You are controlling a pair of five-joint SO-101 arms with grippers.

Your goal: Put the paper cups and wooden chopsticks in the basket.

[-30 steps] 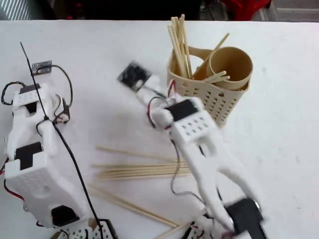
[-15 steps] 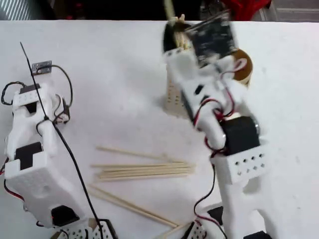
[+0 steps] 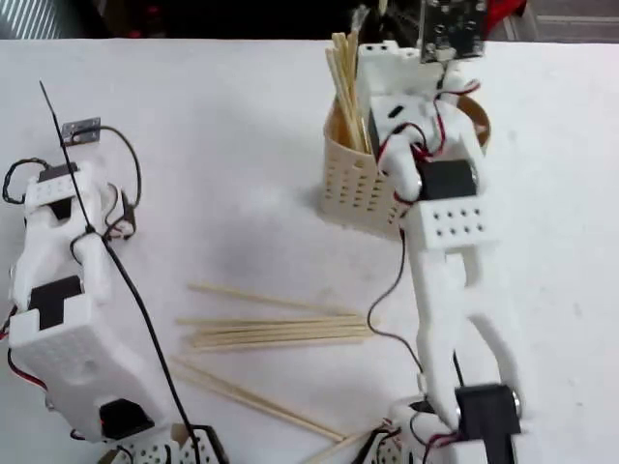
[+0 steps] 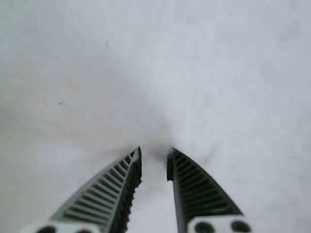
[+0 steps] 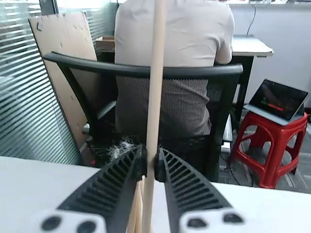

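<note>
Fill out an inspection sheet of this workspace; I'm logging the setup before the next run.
Surface: white table.
Job's things: basket holds upright chopsticks and a paper cup; loose chopsticks lie on the table.
Clutter: none.
Grippers: right tool shut on one chopstick above the basket; left tool slightly open, empty, at the table.
Cables: black cable over the left arm; red and black wires on the right arm.
Surroundings: black chair, red stool, window blinds.

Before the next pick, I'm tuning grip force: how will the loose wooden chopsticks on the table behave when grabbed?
The loose wooden chopsticks look thin and straight, so probably stiff and light. Lying bunched on the smooth table, they'd likely roll or scatter if nudged.
</note>
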